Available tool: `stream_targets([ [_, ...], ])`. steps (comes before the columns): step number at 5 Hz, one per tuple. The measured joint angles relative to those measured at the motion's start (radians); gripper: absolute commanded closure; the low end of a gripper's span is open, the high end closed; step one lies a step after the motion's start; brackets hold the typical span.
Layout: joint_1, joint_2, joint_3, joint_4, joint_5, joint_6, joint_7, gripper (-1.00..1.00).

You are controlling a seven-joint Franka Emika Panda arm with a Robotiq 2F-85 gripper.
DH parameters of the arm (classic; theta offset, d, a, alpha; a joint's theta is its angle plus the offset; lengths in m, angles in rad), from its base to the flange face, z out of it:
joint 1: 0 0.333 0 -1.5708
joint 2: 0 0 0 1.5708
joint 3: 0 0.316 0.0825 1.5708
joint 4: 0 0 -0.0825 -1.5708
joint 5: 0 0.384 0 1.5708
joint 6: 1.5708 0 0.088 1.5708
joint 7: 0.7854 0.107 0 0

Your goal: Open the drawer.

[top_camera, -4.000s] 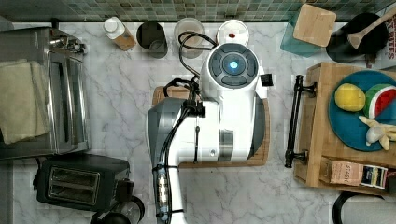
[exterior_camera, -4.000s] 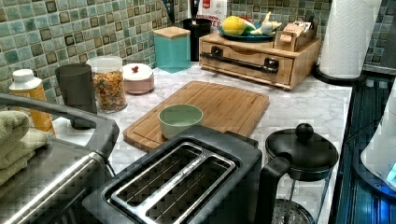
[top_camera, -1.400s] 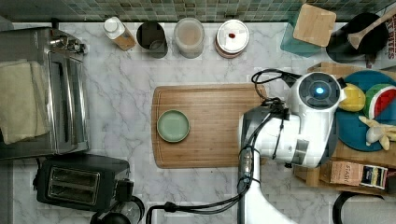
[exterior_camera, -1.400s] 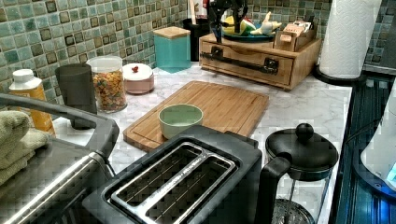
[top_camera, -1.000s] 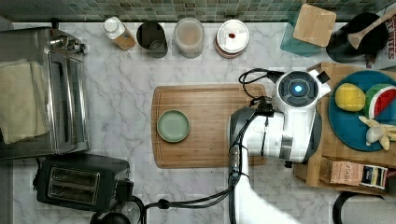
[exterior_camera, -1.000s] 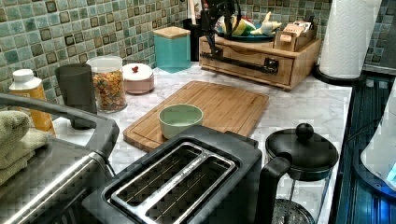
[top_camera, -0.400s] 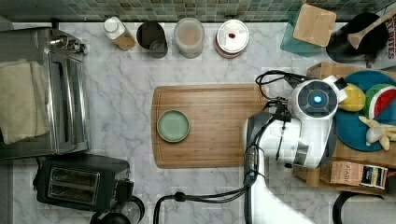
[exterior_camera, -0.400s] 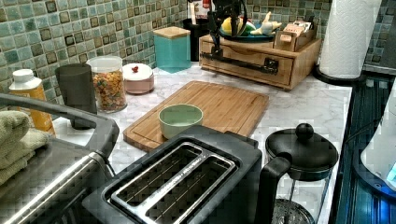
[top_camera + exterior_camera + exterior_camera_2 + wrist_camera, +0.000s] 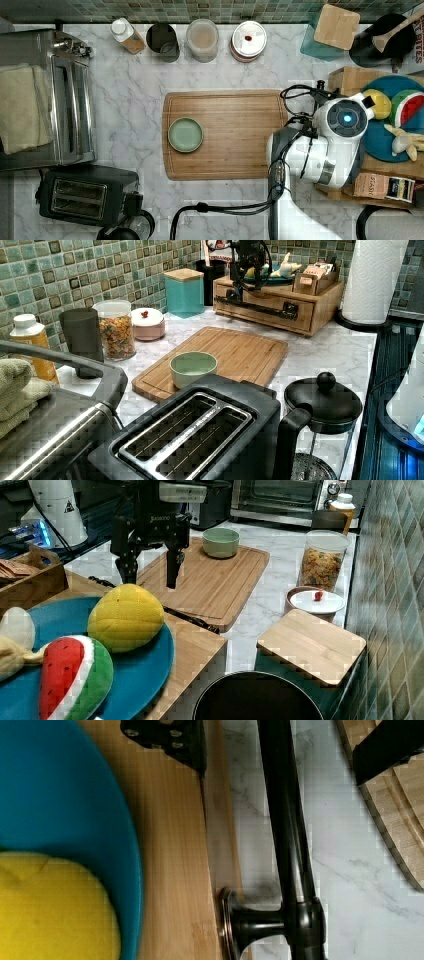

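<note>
Gripper: the gripper point(image 9: 150, 577) hung with its two black fingers point(image 9: 173, 565) spread wide and nothing between them. In the right view it stood at about 1 o'clock from the yellow plush fruit point(image 9: 125, 617). In the wrist view one finger was over the wooden top and the other beyond the bar.

Drawer: the drawer point(image 9: 268, 306) sat shut in the front of the bamboo organizer point(image 9: 320, 304), at about 1 o'clock from the cutting board point(image 9: 220, 357) in the left view.

Handle: the long black bar handle point(image 9: 287, 825) stood off the drawer front on a short post, above the marble counter point(image 9: 350, 870). It lay between the two fingers as the wrist view showed them, and I could not tell whether either finger touched it.

Arm: in the top view the white arm point(image 9: 330, 145) covered the organizer's edge, at about 3 o'clock from the green bowl point(image 9: 185, 134).

Plate: a blue plate point(image 9: 140, 670) on the organizer carried the yellow fruit and a watermelon plush point(image 9: 75, 680).

Board: the cutting board lay flat on the counter, just beside the drawer front, with the bowl on it toward the toaster point(image 9: 195, 435) end.

Backsplash row: a cereal jar point(image 9: 116, 330), a dark cup point(image 9: 82, 335) and a teal canister point(image 9: 185, 290) stood along the tiled wall, at about 12 o'clock from the board in the top view.
</note>
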Motion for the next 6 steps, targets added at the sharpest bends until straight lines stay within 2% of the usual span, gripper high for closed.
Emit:
stream_targets([
  [2,-0.001,0.015,0.006,-0.023,0.002,0.04,0.0,-1.0],
  [5,0.009,0.157,0.013,-0.021,0.002,0.062,0.0,-1.0],
  [6,0.01,0.159,0.014,-0.021,0.003,0.072,0.0,-1.0],
])
